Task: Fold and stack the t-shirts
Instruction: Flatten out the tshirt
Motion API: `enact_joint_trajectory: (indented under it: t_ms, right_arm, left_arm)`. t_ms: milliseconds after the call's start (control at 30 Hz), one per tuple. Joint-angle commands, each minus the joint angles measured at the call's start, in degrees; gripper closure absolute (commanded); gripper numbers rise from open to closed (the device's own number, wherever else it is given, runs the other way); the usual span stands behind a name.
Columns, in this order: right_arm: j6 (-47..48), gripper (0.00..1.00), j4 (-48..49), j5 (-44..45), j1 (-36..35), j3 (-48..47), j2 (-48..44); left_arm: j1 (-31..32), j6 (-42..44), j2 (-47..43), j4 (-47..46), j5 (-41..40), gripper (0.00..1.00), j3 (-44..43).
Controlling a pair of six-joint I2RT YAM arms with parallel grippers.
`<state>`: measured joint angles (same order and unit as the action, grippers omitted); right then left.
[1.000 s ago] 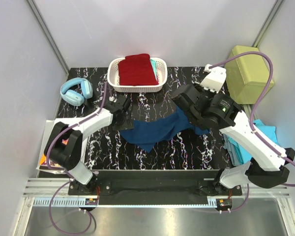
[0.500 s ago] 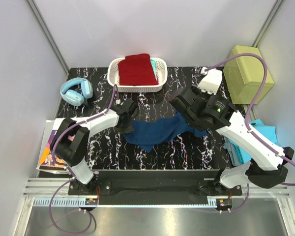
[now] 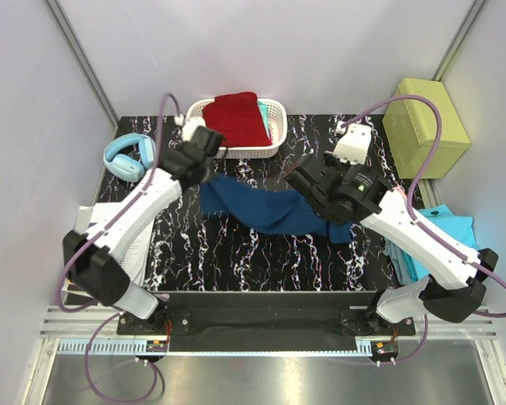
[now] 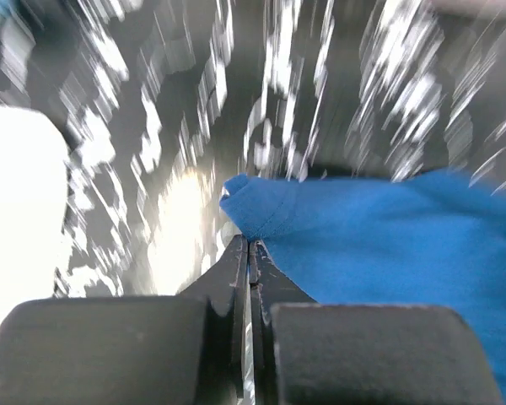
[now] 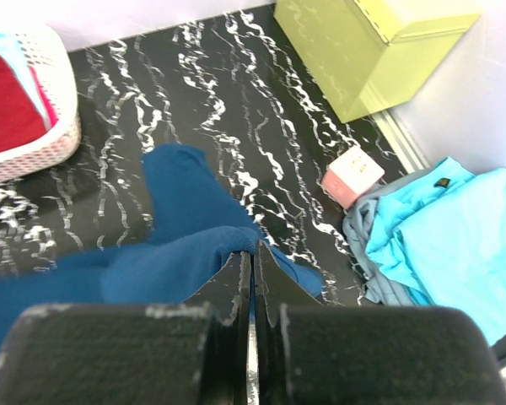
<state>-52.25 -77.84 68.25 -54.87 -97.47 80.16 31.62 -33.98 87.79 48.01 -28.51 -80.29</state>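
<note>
A navy blue t-shirt [image 3: 266, 209] hangs slack above the black marbled table between both grippers. My left gripper [image 3: 204, 180] is shut on its left edge; the left wrist view, blurred, shows the blue cloth [image 4: 388, 240] pinched at my closed left gripper [image 4: 249, 245]. My right gripper [image 3: 319, 204] is shut on the right end, where the navy fabric [image 5: 185, 232] bunches at the closed tips of the right gripper [image 5: 253, 246]. A folded dark red t-shirt [image 3: 234, 118] lies in the white basket [image 3: 196, 135]. Turquoise t-shirts [image 3: 443, 236] lie crumpled at the table's right edge.
Light blue headphones [image 3: 131, 157] sit at the back left, printed papers [image 3: 88, 240] at the left edge. A yellow-green box [image 3: 426, 125] stands at the back right. A small pink-and-white box [image 5: 352, 175] lies beside the turquoise pile [image 5: 443, 245].
My left gripper shut on the navy shirt's left edge and rose toward the back left, pulling the crumpled shirt up, still slack. The right arm shifted slightly left, still holding.
</note>
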Motion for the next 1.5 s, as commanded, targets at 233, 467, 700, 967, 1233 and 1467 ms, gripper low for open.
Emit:
enact_joint_trajectory:
  t_ms: [233, 467, 700, 967, 1233, 1467]
  right_arm:
    - [4.33, 1.0, -7.5, 0.31, 4.33, 3.95, -1.32]
    - [9.79, 1.0, -1.18, -1.97, 7.76, 7.64, -3.34]
    - [20.15, 1.0, 6.29, -1.28, 14.7, 9.93, -9.48]
    - [25.71, 1.0, 13.86, -5.58, 20.5, 15.72, -11.78]
    - [23.33, 1.0, 14.21, -9.62, 21.39, 21.0, -12.84]
    - [25.44, 1.0, 19.55, -10.94, 21.47, 21.8, -7.92]
  left_arm:
    - [-9.2, 2.33, -11.76, 5.6, -19.99, 1.0, -7.07]
    - [-15.26, -0.03, -11.5, 5.34, -14.3, 1.0, -2.25]
    - [-18.7, 0.05, -13.79, 5.34, -14.47, 1.0, -2.41]
    - [-18.96, -1.09, -11.76, 4.29, -11.13, 1.0, 1.26]
    - [-19.05, -3.11, -12.29, 3.59, -6.21, 1.0, 10.58]
    - [-19.05, -0.74, -8.61, 1.3, -2.17, 1.0, 8.94]
